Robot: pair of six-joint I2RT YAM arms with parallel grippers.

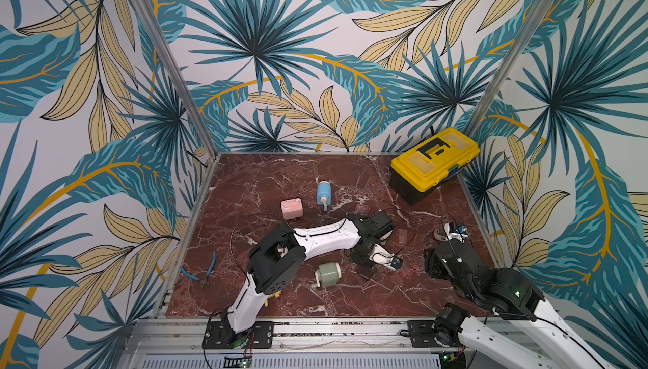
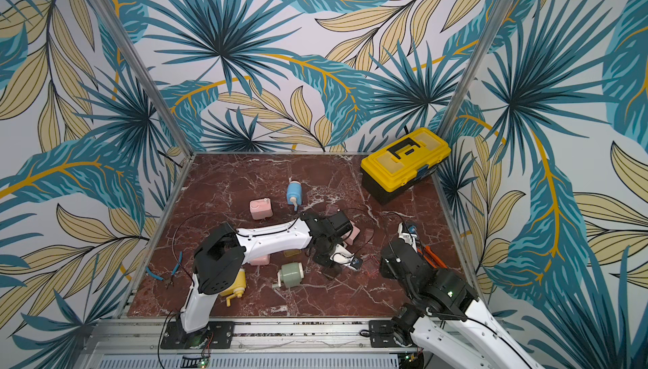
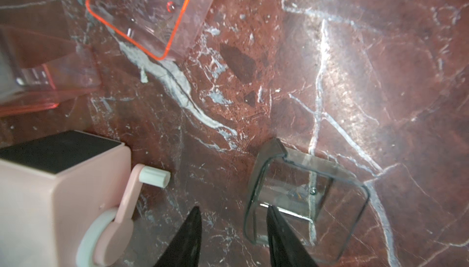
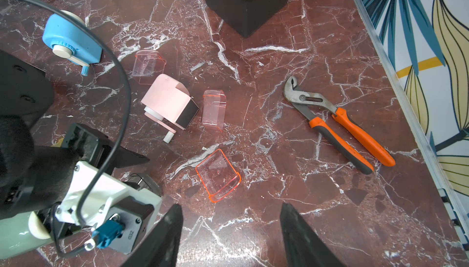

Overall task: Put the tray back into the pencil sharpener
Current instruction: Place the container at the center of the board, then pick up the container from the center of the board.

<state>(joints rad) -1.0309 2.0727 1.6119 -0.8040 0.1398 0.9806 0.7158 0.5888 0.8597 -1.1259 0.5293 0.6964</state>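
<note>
A smoky clear tray lies open side up on the marble. My left gripper is open over it. One fingertip is inside the tray and the near wall stands between the jaws, ungripped. A pink pencil sharpener with a white crank lies on its side beside the other finger. In both top views the left wrist hides the fingers over this tray. My right gripper hangs open and empty just short of an orange-rimmed tray.
Two pink trays flank the pink sharpener. Blue, green, yellow and another pink sharpener are scattered about. Orange pliers, blue cutters and a yellow toolbox lie around.
</note>
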